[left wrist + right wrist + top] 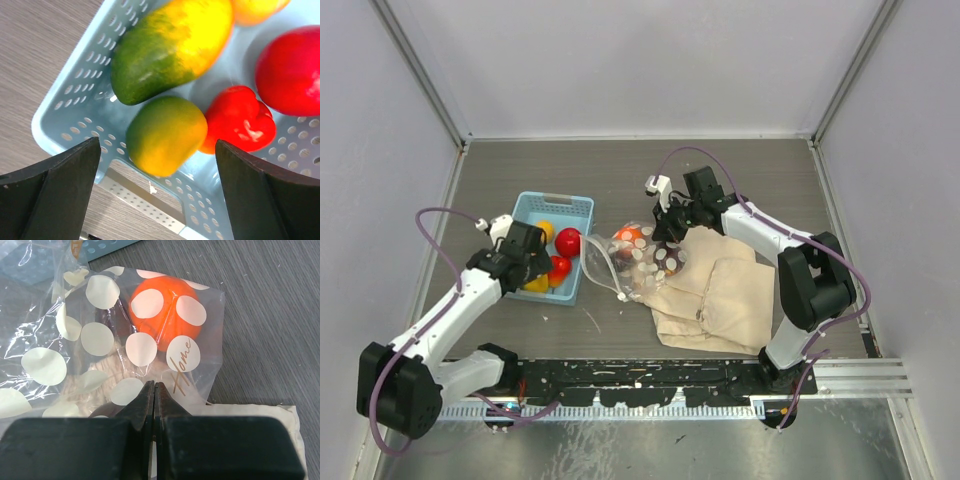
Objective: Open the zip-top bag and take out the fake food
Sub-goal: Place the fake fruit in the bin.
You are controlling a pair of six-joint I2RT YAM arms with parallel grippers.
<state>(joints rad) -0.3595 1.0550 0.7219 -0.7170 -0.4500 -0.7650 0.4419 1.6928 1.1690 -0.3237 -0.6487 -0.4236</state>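
**Bag pinched at its right end, mouth facing the basket**

Your zip-top bag lies at the middle of the top view, between the blue basket on its left and the beige cloth bag, on which its right end rests. Its long axis runs roughly left to right. The zip strip curves along the left end, so the mouth points at the basket.

Inside the bag you can see an orange piece of fake food and a dark maroon one.

Your right gripper has its fingers pressed together on the spotted film at the bag's right edge.

Your left gripper hangs over the basket's lower end with its fingers spread wide, holding nothing. Under it lie a green-yellow mango, a green-orange fruit, a red pepper and a red ball.
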